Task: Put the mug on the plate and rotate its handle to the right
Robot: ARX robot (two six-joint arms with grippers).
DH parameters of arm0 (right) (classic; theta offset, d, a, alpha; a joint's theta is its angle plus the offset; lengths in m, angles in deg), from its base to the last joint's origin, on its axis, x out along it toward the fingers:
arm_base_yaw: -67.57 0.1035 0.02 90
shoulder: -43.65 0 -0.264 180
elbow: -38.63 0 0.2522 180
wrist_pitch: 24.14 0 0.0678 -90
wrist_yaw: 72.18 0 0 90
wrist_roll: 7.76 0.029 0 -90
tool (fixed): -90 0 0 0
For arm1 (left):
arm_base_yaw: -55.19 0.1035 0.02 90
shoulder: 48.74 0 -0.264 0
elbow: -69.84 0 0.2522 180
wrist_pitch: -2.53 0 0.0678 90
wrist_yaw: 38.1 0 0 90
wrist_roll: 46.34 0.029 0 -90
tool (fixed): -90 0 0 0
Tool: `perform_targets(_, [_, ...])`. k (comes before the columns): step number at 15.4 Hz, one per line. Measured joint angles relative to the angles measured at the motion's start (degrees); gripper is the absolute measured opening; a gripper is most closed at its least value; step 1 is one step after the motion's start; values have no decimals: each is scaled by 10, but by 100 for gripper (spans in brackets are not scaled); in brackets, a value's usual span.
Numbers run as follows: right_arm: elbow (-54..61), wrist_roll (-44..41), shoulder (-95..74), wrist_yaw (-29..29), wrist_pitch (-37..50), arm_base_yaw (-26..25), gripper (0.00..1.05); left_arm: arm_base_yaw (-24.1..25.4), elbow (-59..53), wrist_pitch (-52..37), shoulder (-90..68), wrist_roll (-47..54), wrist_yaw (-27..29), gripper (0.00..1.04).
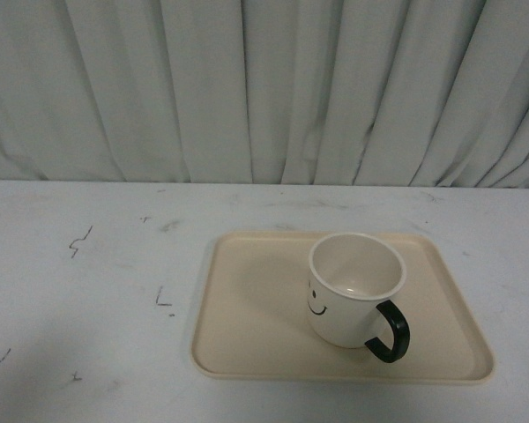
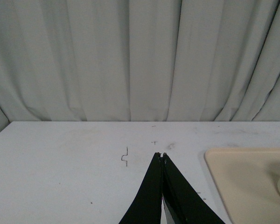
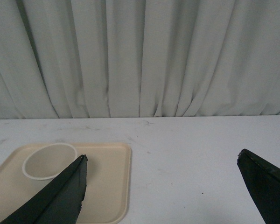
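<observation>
Since neither arm shows in the front view, claw state is read from the wrist cameras.

Left claw (image 2: 161,156): jaws pressed together, nothing between them, hanging over bare table (image 1: 88,291). The plate (image 2: 242,177) starts ahead of it and off toward the right-arm side, apart from the tips.

Right claw (image 3: 161,161): jaws spread wide and empty, with tabletop and part of the plate in the gap. Its fingers (image 3: 60,196) stand clear of everything.

The mug (image 3: 49,161) lies ahead of the right claw and toward the left-arm side, beyond one finger and outside the gap. No contact.

Front view: the mug stands upright on the plate, in the half nearer the right arm, with its smiley partly visible. The handle (image 1: 390,333) points to the robot's right and somewhat back toward the robot, not squarely right.

Judgement on step: placing is done. The turn looks mostly done, possibly short of full right.

Judgement on next move: if more turn is wanted, the right claw is the nearer one. It would have to come forward and across, close lightly on the rim or handle, and swing the handle a little away from the robot without dragging the mug toward the plate's edge.

Beyond the plate there is scuffed table, then a pale pleated curtain (image 1: 247,88).
</observation>
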Motion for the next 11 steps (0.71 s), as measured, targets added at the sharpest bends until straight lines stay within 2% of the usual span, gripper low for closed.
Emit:
perform_targets(1, [0, 0, 0, 0, 0, 0, 98, 0, 0, 69, 45, 0, -2, 2])
perform_targets(5, [0, 0, 0, 0, 0, 0, 98, 0, 0, 79, 79, -1, 0, 2])
perform_targets(7, [0, 0, 0, 0, 0, 0, 98, 0, 0, 79, 79, -1, 0, 17])
perform_targets(8, [0, 0, 0, 0, 0, 0, 98, 0, 0, 78, 79, -1, 0, 27])
perform_targets(10, [0, 0, 0, 0, 0, 0, 98, 0, 0, 78, 79, -1, 0, 77])
perform_targets(11, [0, 0, -1, 1, 3, 0, 98, 0, 0, 78, 79, -1, 0, 90])
